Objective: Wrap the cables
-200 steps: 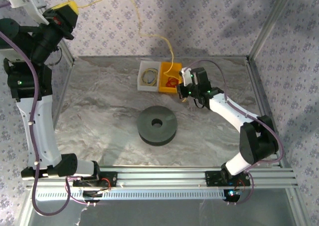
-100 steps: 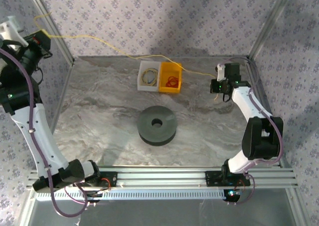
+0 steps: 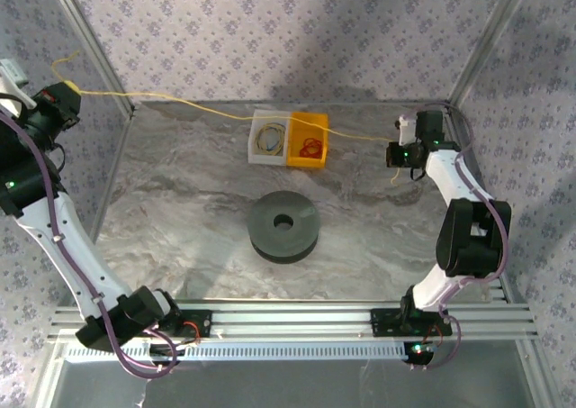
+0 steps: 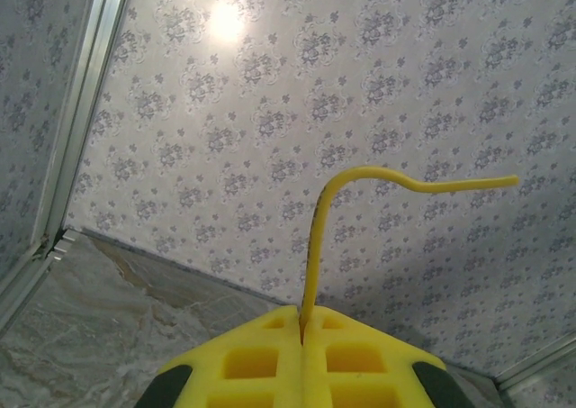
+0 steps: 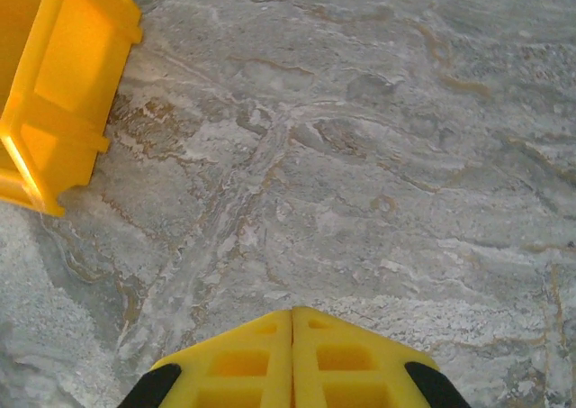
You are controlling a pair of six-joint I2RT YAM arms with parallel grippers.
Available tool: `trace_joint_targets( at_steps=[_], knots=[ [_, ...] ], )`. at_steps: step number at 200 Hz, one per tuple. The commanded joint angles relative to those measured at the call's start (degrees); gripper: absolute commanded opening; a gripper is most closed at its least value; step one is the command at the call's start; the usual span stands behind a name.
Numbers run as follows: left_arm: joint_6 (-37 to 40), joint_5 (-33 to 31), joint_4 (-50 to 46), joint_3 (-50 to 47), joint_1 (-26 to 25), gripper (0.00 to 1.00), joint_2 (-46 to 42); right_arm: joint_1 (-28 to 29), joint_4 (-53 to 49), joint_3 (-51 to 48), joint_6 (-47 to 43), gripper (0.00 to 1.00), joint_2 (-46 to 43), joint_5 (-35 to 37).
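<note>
Left gripper (image 4: 301,325) clenched on yellow cord (image 4: 310,259), raised high at far left; short free end stuck up past the fingers and bent sideways. Right gripper (image 3: 397,152) pinched shut at the cord's other end, far right, low near the table, small tail dangling. Cord ran left-to-right, nearly straight, sloping down rightward over white bin (image 3: 256,152) and yellow bin (image 3: 310,160). Dark grey spool (image 3: 283,226) lay flat mid-table, apart from cord. Marble-pattern tabletop (image 3: 180,201), floral wallpaper walls (image 3: 270,30), aluminium frame posts (image 3: 490,39).
</note>
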Motion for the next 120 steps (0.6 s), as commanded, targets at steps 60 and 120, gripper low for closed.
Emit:
trace_joint_targets(
  at_steps=[60, 120],
  knots=[
    [11.6, -13.4, 4.9, -15.1, -26.0, 0.00, -5.9, 8.3, -3.3, 1.5, -4.3, 0.02, 4.8, 30.3],
    [9.6, -20.9, 9.1, -20.1, -32.0, 0.00, -5.7, 8.6, -7.4, 4.3, -3.0, 0.75, 0.6, 25.9]
  ],
)
